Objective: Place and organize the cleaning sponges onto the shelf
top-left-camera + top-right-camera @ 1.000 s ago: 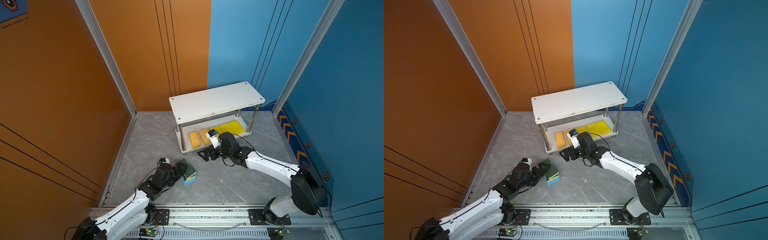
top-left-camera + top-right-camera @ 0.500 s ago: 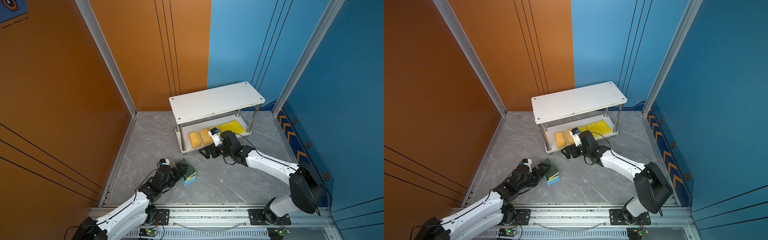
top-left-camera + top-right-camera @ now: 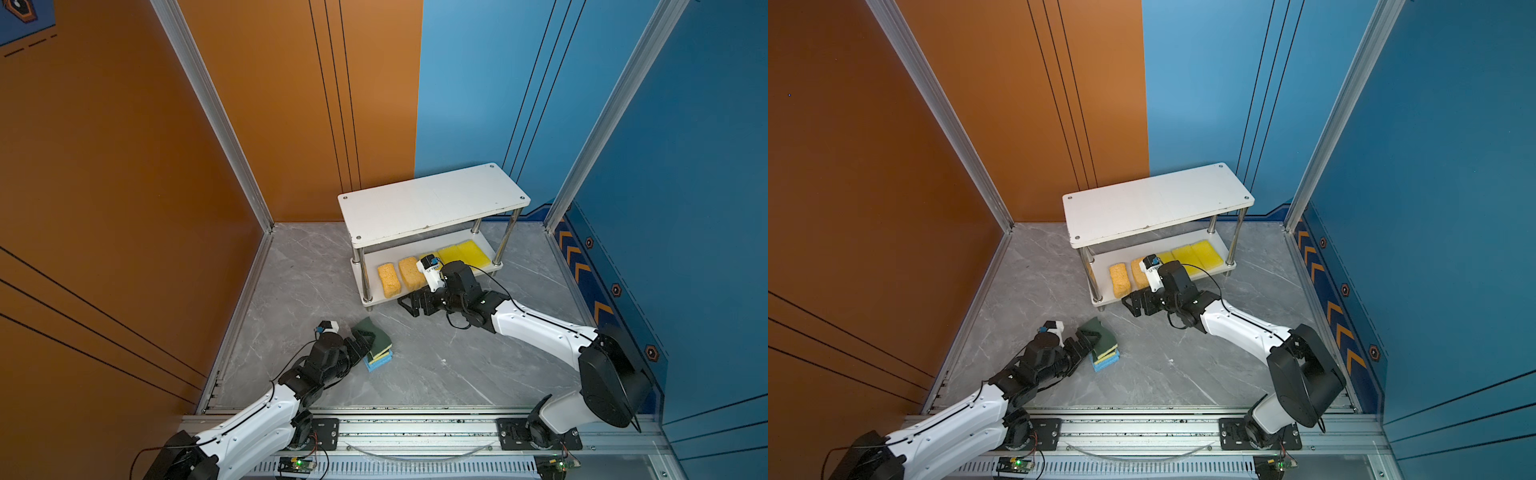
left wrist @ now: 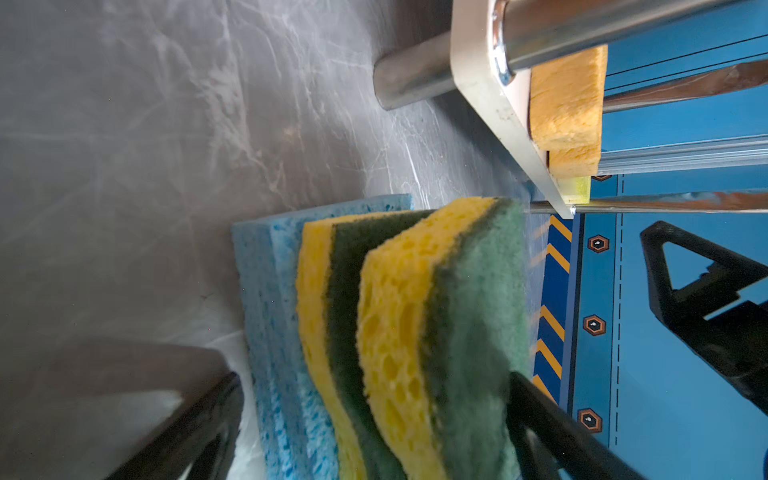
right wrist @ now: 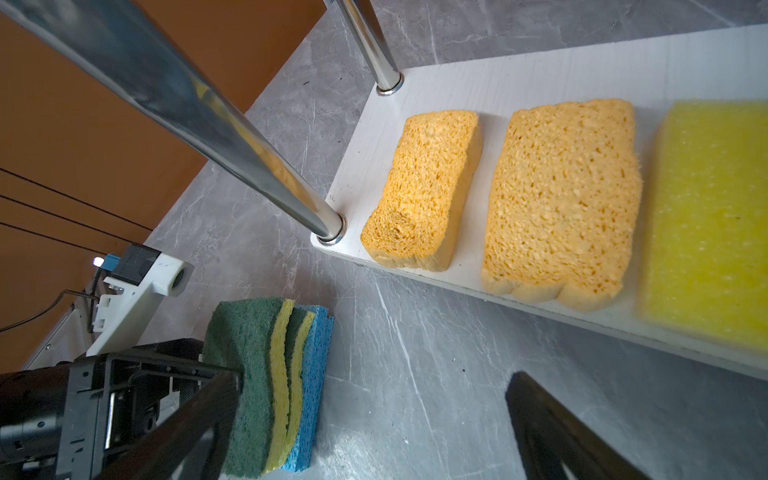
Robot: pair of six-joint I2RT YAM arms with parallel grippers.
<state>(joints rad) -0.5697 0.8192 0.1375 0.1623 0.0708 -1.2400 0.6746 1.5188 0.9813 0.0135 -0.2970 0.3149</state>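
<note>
The cleaning sponges [image 3: 379, 352] not yet shelved, green-topped over blue, lie stacked on the floor [image 3: 436, 365] near the shelf [image 3: 432, 203] between the spread jaws of the left gripper [image 4: 374, 382], grip uncertain, while the right gripper [image 3: 409, 306] gapes empty; probably light and squashy, they want a gentle mid-length pinch.

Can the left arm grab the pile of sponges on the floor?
Probably yes. The left gripper is right at the sponge pile, open, with a finger on each side of it in the left wrist view. Nothing stands between them. The right gripper is by the shelf, out of the way.
</note>
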